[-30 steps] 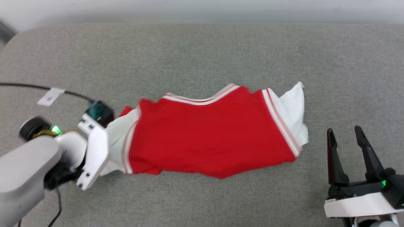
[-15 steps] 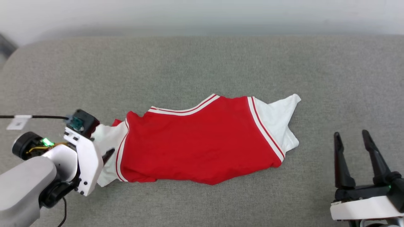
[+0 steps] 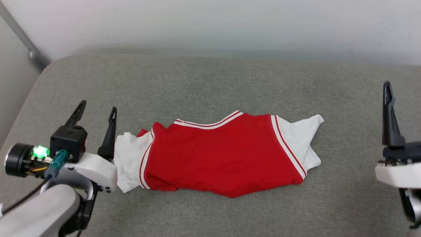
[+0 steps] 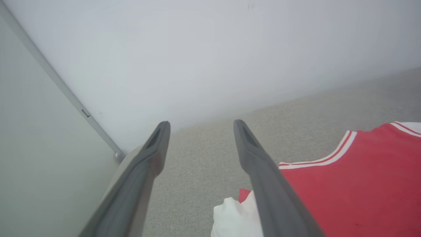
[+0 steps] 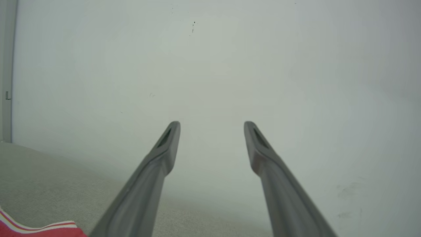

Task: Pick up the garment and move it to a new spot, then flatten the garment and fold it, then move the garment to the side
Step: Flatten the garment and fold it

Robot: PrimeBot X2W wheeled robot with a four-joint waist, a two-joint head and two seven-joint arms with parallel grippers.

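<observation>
Garment [image 3: 223, 158] laid out, nothing gripping it

Head view: it lies mid-frame on the grey cushion [image 3: 210, 82], with the left claw [image 3: 98, 106] spread and empty just beside its white sleeve [image 3: 130, 154]. Left wrist view: sleeve at bottom centre, so I'd dip low and pinch there. Right wrist view: right claw [image 5: 212, 125] apart, empty, facing the wall [image 5: 210, 49].

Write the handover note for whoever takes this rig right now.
Left tool: open, empty, beside the left white sleeve of the garment.
Right tool: open, empty, clear of the right sleeve.
Garment: lies in a long band across the middle of the grey cushion, sleeves out at both ends.
Done: laid down, roughly flat; possibly folded once, hard to tell.
Left: finish folding, then move it to the side.
</observation>
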